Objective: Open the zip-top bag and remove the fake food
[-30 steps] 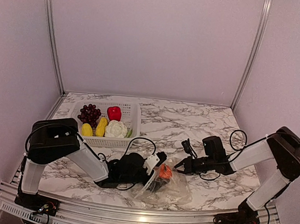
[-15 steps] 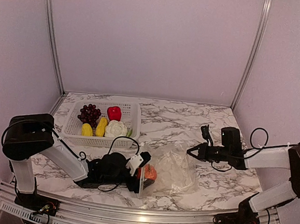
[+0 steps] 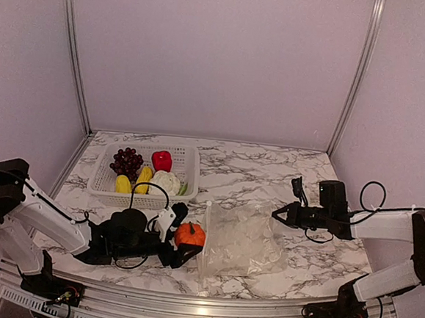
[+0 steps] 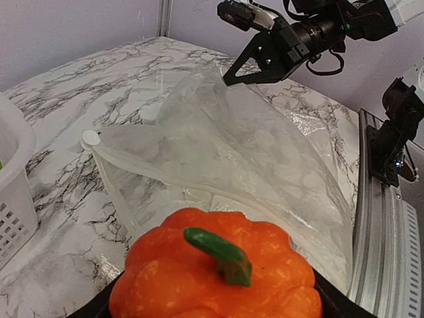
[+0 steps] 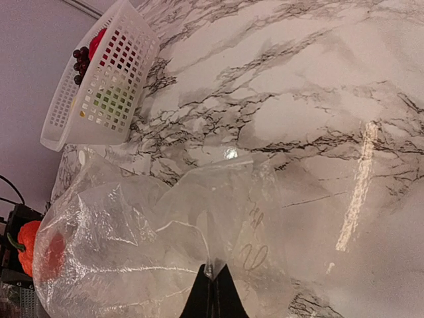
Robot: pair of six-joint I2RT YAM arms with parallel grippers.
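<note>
1. The zip-top bag lies flat on the worktop at about 5 o'clock, near the front edge. Its zip strip runs along the side at the bag's 9 o'clock, and in the left wrist view the mouth gapes.
2. The left tool is clamped on an orange pumpkin, which is fully outside the bag and just off its mouth at 9 o'clock.
3. The right tool, fingers pressed together, pinches the bag's far corner at the bag's 2 o'clock and lifts the film a little.
4. The white basket sits at 10 o'clock and holds grapes, a red piece, yellow pieces and a cauliflower.
5. Progress, as I judge it: the opening is done and the fake food is out. The bag looks empty. The reddish blur behind the film in the right wrist view is probably the pumpkin beyond it.
6. What seems left is to set the pumpkin down, likely with the others, and let go of the bag.
</note>
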